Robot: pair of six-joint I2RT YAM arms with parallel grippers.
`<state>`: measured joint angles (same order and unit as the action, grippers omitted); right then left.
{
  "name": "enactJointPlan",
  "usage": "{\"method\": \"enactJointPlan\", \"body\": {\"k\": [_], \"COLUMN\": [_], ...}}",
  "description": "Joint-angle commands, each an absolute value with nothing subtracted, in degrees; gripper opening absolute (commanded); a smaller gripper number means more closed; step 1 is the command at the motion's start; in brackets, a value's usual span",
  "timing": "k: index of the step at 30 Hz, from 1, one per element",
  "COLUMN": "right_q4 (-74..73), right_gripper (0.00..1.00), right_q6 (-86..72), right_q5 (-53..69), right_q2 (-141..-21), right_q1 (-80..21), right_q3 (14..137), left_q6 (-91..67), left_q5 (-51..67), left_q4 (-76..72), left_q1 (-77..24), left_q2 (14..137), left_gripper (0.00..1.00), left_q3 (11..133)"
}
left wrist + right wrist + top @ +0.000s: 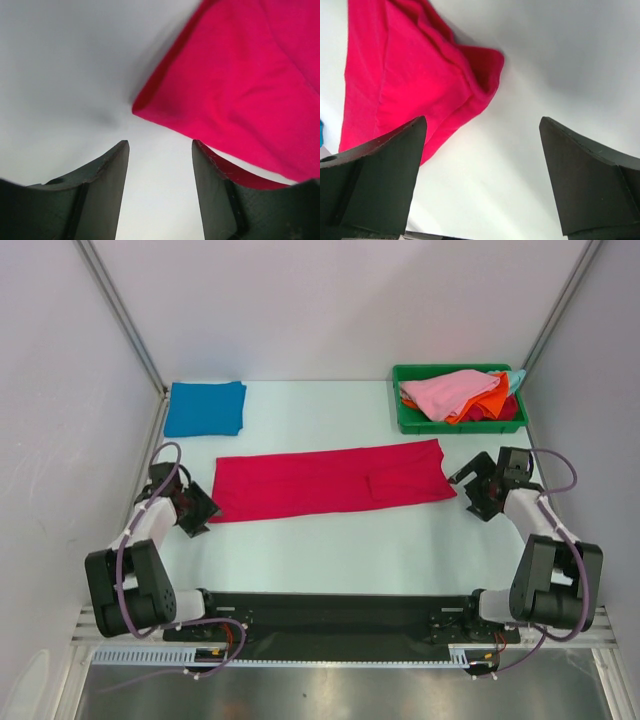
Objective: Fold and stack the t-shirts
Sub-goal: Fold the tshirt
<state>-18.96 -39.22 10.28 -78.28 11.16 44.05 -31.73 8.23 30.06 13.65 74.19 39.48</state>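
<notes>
my left hand and right hand sit empty, jaws apart, just beside opposite ends of the crimson t-shirt, a long strip lying left-to-right across the surface. beyond it, the folded blue t-shirt lies far left.

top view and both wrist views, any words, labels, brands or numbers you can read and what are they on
None: no readable text in any view.
The crimson t-shirt, the folded blue t-shirt, the green bin and the shirts piled in it are plain.
Any marking on the left arm or right arm is too small to tell.
</notes>
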Motion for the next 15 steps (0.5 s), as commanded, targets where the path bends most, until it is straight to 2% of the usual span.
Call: {"method": "enactJointPlan", "body": {"k": [1,10,13,15], "right_q4": [-20.83,-24.52,-26.54,-28.29], "right_gripper": [1.0,1.0,1.0,1.0], "right_q6": [-41.57,-42.19,-41.75,-41.31], "right_q5": [13.35,15.21,14.94,14.94], "right_q2": [-73.49,-64.87,-61.71,-59.86], "right_q1": [9.85,5.36,5.27,5.19], "right_q3": [41.75,37.8,37.7,38.23], "left_q6": [-34.01,-33.22,-33.66,-33.92], "left_q5": [8.79,8.79,8.79,9.14], "left_q4": [25.15,20.48,18.64,18.46], "left_q1": [15.47,17.4,18.19,18.54], "left_q2": [77.42,84.19,85.78,86.57], "left_gripper": [0.59,0.58,0.54,0.42], "left_q3": [39.2,38.32,37.53,37.18]}}
